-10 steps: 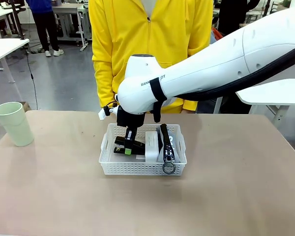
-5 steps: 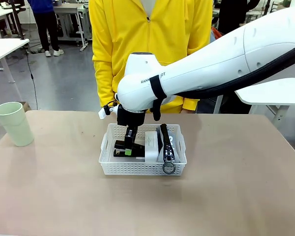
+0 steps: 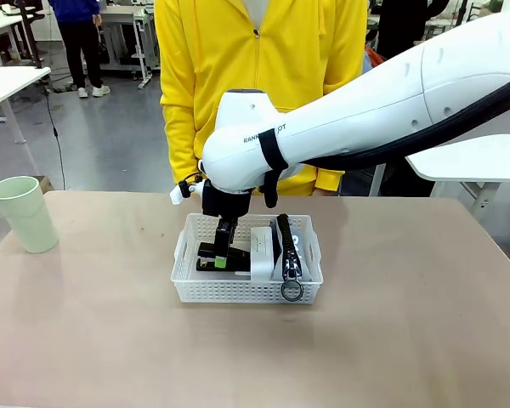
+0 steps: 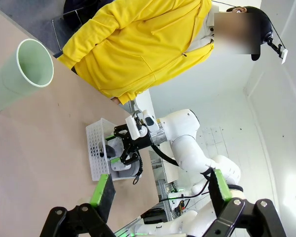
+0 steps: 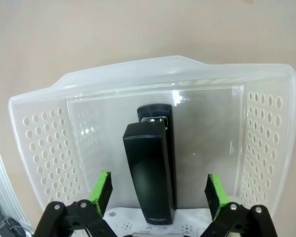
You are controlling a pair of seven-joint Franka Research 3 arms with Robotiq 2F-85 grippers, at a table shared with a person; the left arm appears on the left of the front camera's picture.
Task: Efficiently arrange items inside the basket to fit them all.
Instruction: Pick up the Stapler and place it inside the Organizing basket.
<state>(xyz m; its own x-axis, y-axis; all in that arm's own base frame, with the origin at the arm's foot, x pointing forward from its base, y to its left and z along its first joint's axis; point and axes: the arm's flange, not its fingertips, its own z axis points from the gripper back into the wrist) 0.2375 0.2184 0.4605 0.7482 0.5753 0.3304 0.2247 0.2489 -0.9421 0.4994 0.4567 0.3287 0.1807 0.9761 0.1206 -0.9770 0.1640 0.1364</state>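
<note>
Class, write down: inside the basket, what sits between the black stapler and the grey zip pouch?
The white box, set between stapler and pouch in the basket, as the front view shows.

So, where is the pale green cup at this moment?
In the front view the pale green cup stands upright on the table at the robot's far left, well apart from the basket.

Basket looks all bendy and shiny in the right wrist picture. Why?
Right wrist view: the wide-angle lens bows the basket's straight rim into a curve, and its see-through floor catches pale reflections beside the sharp black stapler. Front view: the same basket looks straight-sided, with no bright glare.
</note>
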